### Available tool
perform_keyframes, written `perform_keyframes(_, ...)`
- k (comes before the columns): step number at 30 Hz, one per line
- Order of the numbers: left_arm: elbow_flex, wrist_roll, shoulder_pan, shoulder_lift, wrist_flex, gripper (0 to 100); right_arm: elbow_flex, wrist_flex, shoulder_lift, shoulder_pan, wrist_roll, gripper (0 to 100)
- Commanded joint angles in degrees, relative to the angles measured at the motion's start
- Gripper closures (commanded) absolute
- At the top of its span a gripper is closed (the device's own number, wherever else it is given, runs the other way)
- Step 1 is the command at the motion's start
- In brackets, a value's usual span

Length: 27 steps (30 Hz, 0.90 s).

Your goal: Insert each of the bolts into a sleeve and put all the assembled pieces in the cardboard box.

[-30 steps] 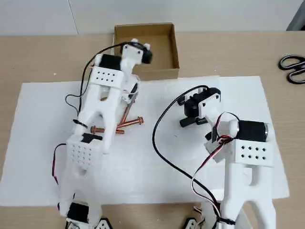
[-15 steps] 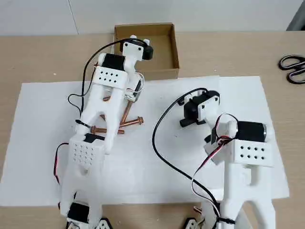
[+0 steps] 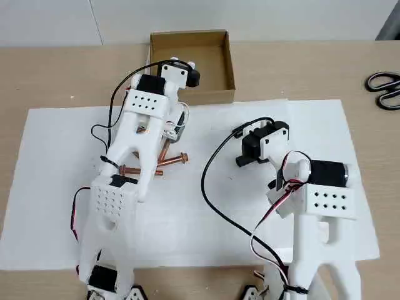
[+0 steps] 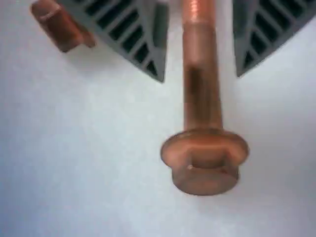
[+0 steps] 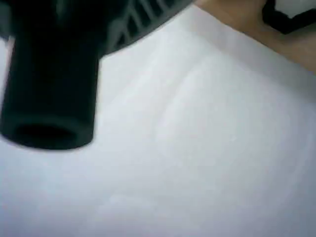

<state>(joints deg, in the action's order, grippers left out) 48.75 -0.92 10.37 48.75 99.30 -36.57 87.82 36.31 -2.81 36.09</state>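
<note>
**Copper bolt sits unclamped in left pincer: slip and misalignment risk**

Left pincer: jaws apart, straddling the bolt's shank with a gap on both sides. Nothing is clamped as far as shows. The bolt's head points away from the pincer, low over the white sheet.

Risk 1: the jaws close off-centre. The round shank then rolls or pivots and the heavy head droops. A tilted bolt won't find the bore.

Risk 2: loose bolts lie bunched right by the threaded end, partly under the left arm. One lies just beside a jaw in the left wrist view. A closing jaw or a lift could catch one, drag it along or send it rolling.

Right pincer: clamped on a black sleeve, open bore facing out, above the sheet and well apart from the bolt.

Risk 3: much of the sleeve sticks out past the jaws. Insertion force could cock it or push it back through the grip.

Risk 4: the right arm's black cable loops over the sheet between the arms. It is a likely snag if the pincers meet there.

Cardboard box: at the sheet's far edge, just beyond the left pincer. A bolt carried at an angle could clip its near wall.
</note>
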Motion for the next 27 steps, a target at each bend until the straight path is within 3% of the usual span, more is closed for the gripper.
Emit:
perform_keyframes(1,0.4,0.4,0.8,0.6,-0.3,91,0.3,0.4,1.5,-0.1,-0.4,98.8)
perform_keyframes(27,11.2,1.1,3.1,8.5,-0.4,91,0.1,0.4,1.5,0.0,-0.4,98.8)
